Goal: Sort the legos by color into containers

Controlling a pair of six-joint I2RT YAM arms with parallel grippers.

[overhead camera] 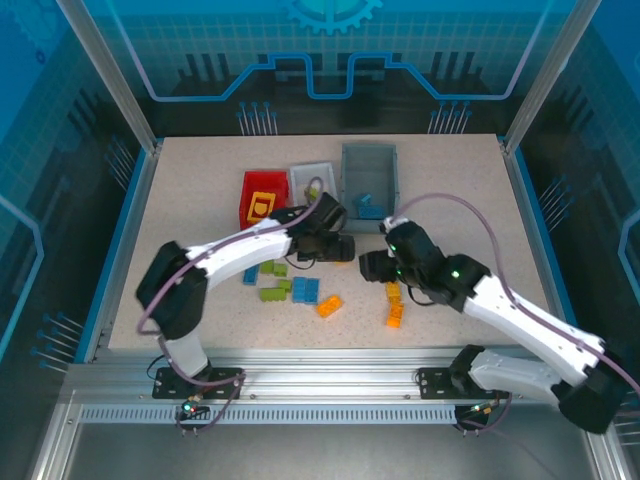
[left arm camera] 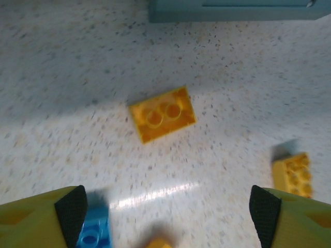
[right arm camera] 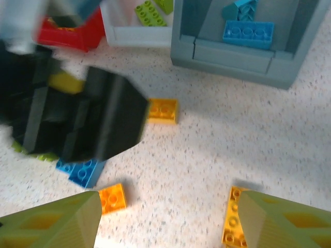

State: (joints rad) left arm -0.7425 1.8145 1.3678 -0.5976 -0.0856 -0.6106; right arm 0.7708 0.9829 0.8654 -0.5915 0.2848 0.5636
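Your left gripper [left arm camera: 168,209] hangs over the worktop [left arm camera: 248,93], jaws wide apart with nothing between them. An orange brick [left arm camera: 162,113] lies flat just ahead. Your right gripper [right arm camera: 168,212] has its jaws apart too and empty, with a long orange brick [right arm camera: 234,222] beside one finger. The red bin [overhead camera: 248,190], the white bin [overhead camera: 303,178] holding green bricks [right arm camera: 150,13] and the grey bin [overhead camera: 350,170] holding blue bricks [right arm camera: 248,32] sit side by side. Loose legos [overhead camera: 300,290] lie scattered in front of them.
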